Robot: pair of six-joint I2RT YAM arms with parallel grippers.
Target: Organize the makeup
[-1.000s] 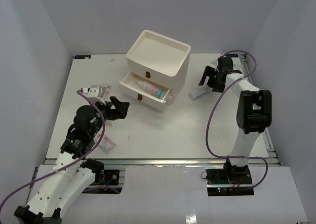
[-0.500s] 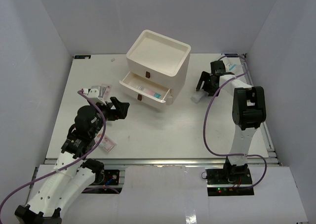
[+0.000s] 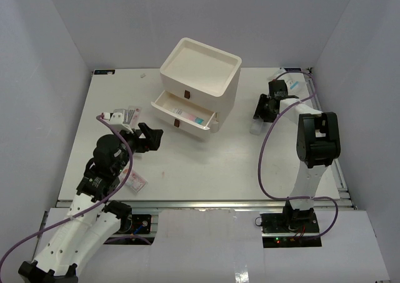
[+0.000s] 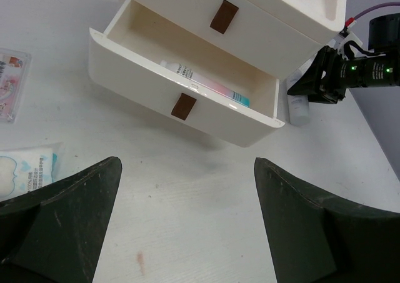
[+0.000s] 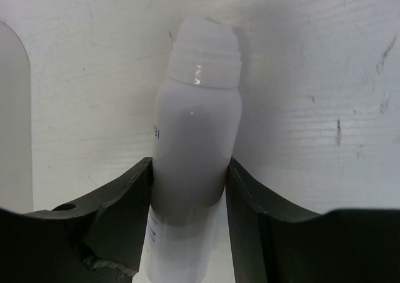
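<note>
Grasp step: right gripper (image 5: 189, 170) pinching white tube (image 5: 197, 120), left gripper (image 4: 187, 165) wide and empty; next probably lift, carry toward 9 o'clock, release into open drawer (image 4: 156, 86).

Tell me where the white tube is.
Top view: the white tube is at the right side of the table, in the right gripper, right of the drawer box.

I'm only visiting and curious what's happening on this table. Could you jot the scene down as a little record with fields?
Left pincer: open, hovering above the table, holding nothing
Right pincer: closed around a white tube lying on the table
Drawer box: one drawer pulled out
Inside it: white bottle with a teal end
Sachets: on the table near the left arm, outside the box
</note>
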